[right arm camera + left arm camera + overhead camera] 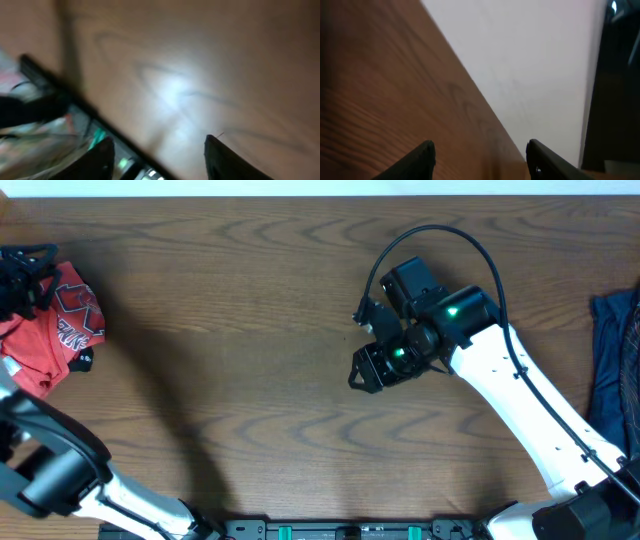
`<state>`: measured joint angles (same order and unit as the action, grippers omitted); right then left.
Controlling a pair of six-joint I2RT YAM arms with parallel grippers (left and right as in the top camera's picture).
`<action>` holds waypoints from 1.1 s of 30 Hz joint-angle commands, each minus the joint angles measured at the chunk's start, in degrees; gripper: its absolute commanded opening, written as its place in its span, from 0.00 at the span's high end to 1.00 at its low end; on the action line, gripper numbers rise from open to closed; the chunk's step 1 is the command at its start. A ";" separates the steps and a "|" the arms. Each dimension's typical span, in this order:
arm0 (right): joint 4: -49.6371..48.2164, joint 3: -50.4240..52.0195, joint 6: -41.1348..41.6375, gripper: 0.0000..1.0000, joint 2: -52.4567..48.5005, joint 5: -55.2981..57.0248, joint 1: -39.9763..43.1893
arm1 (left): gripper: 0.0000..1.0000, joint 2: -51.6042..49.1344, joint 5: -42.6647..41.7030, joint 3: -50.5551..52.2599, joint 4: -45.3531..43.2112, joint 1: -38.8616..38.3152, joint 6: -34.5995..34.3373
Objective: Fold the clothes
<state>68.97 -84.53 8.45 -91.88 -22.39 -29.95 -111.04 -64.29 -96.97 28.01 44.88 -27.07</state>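
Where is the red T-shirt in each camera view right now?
Overhead: the red T-shirt lies crumpled at the far left edge of the table.
Left wrist: not in it; only the table and a white wall show.
Right wrist: cannot be made out; the picture is blurred, with an unclear pale smear at the lower left.
Shared landmark: the table's brown wood grain, seen in all three views.

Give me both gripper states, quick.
Left gripper: open, holding nothing.
Right gripper: open, holding nothing.
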 commanded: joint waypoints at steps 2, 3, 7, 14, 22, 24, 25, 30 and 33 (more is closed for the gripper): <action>-2.43 -0.22 -2.91 0.39 0.13 11.96 0.96 | 0.40 10.19 -0.31 -0.79 5.38 0.02 9.73; -3.23 -0.24 -3.61 0.38 0.24 12.98 1.25 | 0.40 11.72 0.72 -0.79 6.91 0.02 10.27; -6.99 -0.76 -5.99 0.35 1.55 15.56 2.67 | 0.39 18.23 1.36 -0.79 13.11 -0.24 13.33; -14.93 -1.51 -9.94 0.26 5.35 19.89 4.59 | 0.39 28.44 1.33 -0.79 23.74 -0.35 18.78; -22.21 -1.51 -10.05 0.01 9.01 27.65 5.20 | 0.39 40.33 1.31 -0.79 30.97 -0.37 21.33; -22.56 -1.51 -10.05 0.01 9.05 28.76 5.20 | 0.39 42.88 1.31 -0.79 31.08 -0.87 21.35; -22.53 -1.51 -10.05 0.01 9.03 29.35 5.20 | 0.39 44.24 1.31 -0.79 31.06 -1.29 21.35; -22.45 -1.49 -10.03 0.01 9.01 32.76 5.20 | 0.39 48.65 -0.50 -0.79 30.27 -5.84 24.48; -22.29 -1.51 -10.03 0.01 9.01 32.72 5.20 | 0.39 50.07 -4.85 -0.79 30.21 -10.32 29.90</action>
<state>46.61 -84.93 -0.89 -83.24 8.05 -25.19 -61.60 -64.73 -97.12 58.46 37.58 -3.14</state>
